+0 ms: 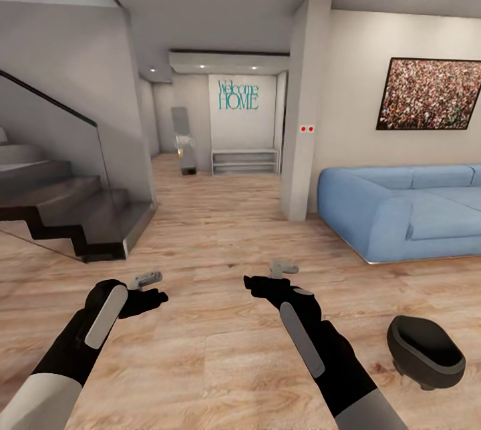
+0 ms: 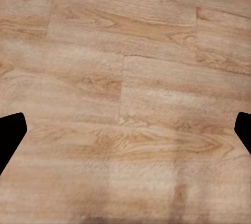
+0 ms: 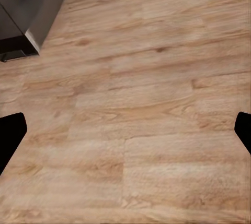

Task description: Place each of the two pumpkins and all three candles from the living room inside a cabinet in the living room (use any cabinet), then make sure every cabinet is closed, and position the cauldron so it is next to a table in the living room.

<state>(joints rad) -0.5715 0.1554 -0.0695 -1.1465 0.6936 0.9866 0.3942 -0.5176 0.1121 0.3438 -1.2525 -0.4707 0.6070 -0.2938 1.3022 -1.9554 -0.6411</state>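
Both arms held out low over pale wood plank floor [image 1: 220, 230]. Left gripper [image 2: 125, 130] and right gripper [image 3: 125, 130]: fingers spread wide, nothing held. Small round matte-black cauldron [image 1: 425, 351] sits on floor, just right of right forearm, near long blue sofa [image 1: 401, 206]. Dark staircase [image 1: 67, 206] on left.

Teal lettering [image 1: 238, 95] reading "Welcome HOME" stands on the white wall [image 1: 243, 129] at the hallway's far end.

Blue sofa [image 1: 407, 206], staircase [image 1: 63, 206], wall picture [image 1: 431, 94]
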